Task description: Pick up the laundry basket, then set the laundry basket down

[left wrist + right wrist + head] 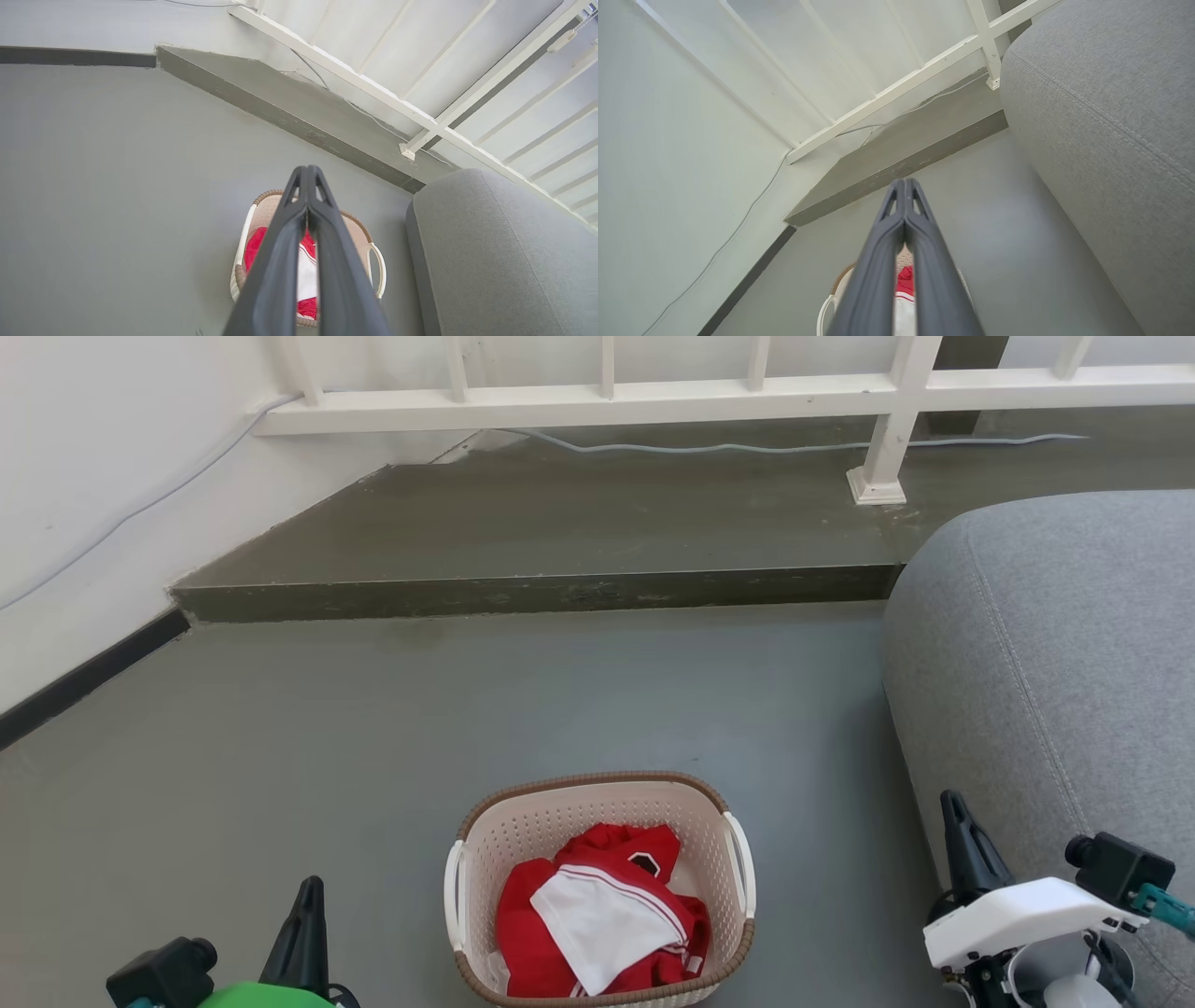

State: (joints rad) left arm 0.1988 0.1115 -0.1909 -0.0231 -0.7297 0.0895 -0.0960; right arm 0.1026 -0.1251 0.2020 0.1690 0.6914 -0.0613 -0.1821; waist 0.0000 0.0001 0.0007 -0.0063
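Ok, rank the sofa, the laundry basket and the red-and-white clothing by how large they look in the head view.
Largest: sofa, though cut off by the picture's edge.
Next: laundry basket.
Smallest: red-and-white clothing, lying inside the basket.

The left end effector (pixel 311 896) has a green shell, the right end effector (pixel 956 817) a white one; both have dark tapered fingers.

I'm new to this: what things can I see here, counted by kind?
Laundry basket: 1
Pile of red-and-white clothes: 1
Sofa: 1
End effectors: 2 (left end effector, right end effector)
Total: 5
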